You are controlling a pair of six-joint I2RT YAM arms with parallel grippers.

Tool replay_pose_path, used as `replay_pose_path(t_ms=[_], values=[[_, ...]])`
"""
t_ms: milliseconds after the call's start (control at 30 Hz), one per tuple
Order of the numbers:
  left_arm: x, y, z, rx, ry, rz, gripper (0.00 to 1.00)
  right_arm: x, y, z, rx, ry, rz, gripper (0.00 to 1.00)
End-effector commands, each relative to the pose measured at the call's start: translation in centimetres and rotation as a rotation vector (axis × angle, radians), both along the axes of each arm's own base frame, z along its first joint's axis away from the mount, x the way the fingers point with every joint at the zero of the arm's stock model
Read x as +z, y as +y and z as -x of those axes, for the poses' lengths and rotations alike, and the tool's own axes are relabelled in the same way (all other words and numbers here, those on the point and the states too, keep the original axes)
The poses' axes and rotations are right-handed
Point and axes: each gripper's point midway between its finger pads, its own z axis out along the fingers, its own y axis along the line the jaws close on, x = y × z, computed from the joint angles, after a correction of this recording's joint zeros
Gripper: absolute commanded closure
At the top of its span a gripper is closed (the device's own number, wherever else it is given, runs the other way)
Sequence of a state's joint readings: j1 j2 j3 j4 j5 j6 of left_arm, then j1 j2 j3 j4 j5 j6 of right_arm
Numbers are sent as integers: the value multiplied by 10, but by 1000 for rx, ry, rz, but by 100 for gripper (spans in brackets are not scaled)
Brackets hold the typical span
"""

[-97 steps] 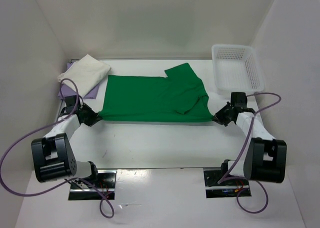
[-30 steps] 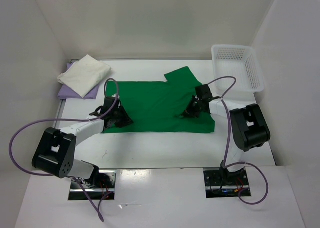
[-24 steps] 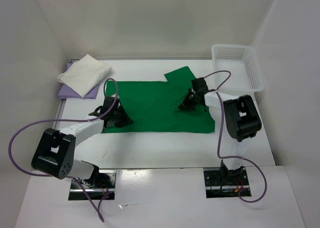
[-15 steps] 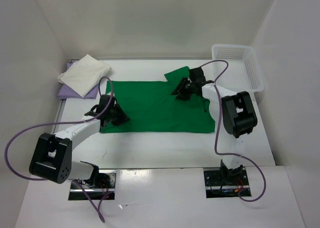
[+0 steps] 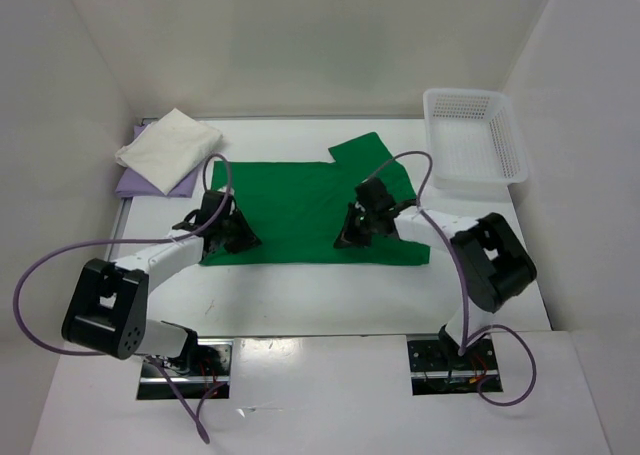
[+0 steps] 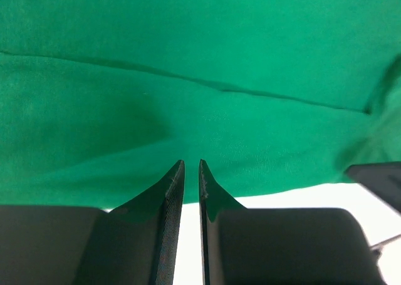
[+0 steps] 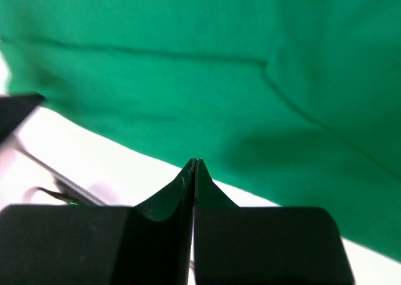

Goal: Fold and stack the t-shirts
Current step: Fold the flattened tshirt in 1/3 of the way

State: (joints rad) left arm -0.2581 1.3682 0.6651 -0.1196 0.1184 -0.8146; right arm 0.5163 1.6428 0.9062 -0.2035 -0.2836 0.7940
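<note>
Quick progress check: two of the three look done. The folded cream-white cloth t-shirt (image 5: 170, 138) sits on top of the folded lavender-purple cloth t-shirt (image 5: 140, 185) in the far left corner of the white tabletop (image 5: 300, 300), so the stack is started.

The bright green cloth t-shirt (image 5: 290, 200) is the one being worked on. It lies flat in the middle of the tabletop as a wide rectangle with a sleeve poking out at its far right corner, so I'd call it only partly folded.

The left hand (image 6: 191, 167) is at the near left hem. Its fingers are a thin slit apart and I see no cloth between them. The right hand (image 7: 193, 165) is fully closed with its tips right at the near hem, further right. I see no fabric nipped between them.

A white plastic lattice basket (image 5: 470, 95) sits at the far right, apart from the shirts.

What's left, I reckon: fold the green one down to match the others, then get it onto the pile.
</note>
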Motion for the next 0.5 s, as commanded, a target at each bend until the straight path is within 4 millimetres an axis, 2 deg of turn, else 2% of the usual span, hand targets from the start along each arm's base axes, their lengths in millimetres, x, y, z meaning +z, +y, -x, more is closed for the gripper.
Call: replay_pose_path(t_ms=[0, 67, 133, 167, 233, 267, 300, 333, 367, 467], values=[[-6, -9, -11, -63, -13, -16, 78, -8, 16, -9, 31, -35, 54, 100], [-7, -15, -15, -92, -3, -20, 78, -16, 20, -19, 22, -40, 82, 100], [-22, -17, -10, -110, 39, -35, 78, -24, 18, -22, 12, -33, 104, 100], [-35, -15, -4, -111, 86, -47, 78, -35, 14, -19, 6, -10, 133, 100], [-52, -12, 11, -127, 162, -64, 75, -44, 16, -9, 33, 0, 155, 100], [-66, -8, 25, -128, 242, -83, 75, -52, 12, -4, 34, 21, 170, 100], [-71, -8, 34, -147, 280, -80, 73, -57, 13, 4, 39, 38, 175, 100], [-69, -16, 39, -175, 308, -35, 71, -63, 11, 17, 44, 61, 184, 100], [-70, -19, 45, -186, 333, -18, 70, -67, 8, 20, 44, 67, 188, 100], [-76, -13, 78, -203, 428, -19, 69, -73, 4, 40, 56, 81, 203, 100]])
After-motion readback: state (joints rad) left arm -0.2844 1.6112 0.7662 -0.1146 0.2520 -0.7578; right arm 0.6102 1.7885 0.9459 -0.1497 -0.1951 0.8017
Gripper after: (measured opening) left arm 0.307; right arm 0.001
